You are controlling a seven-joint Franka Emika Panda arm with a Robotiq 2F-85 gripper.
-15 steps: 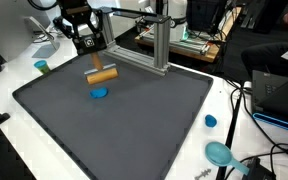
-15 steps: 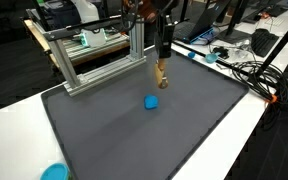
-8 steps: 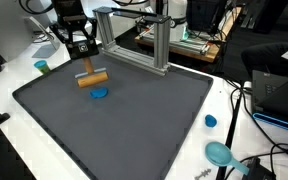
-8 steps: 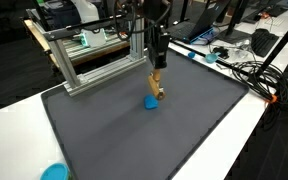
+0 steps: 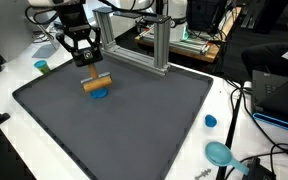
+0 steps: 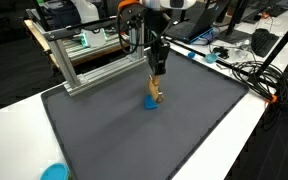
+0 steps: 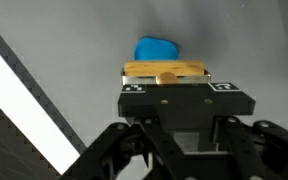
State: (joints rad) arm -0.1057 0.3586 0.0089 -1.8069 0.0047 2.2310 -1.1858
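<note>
Hand [image 5: 89, 70]: clenched on tan wooden roller [image 5: 96, 84], held level | roller: low over blue piece [image 5: 100, 94], contact between them not discernible | blue piece: lying on dark mat [image 5: 134, 125] atop bench, near metal frame [image 5: 156, 45]

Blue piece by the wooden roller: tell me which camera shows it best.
The wrist view: the blue piece is close and sharp there, just beyond the wooden roller, with its rounded outline clear. In both exterior views the piece is only a small spot on the grey mat, with the roller overlapping it.
</note>
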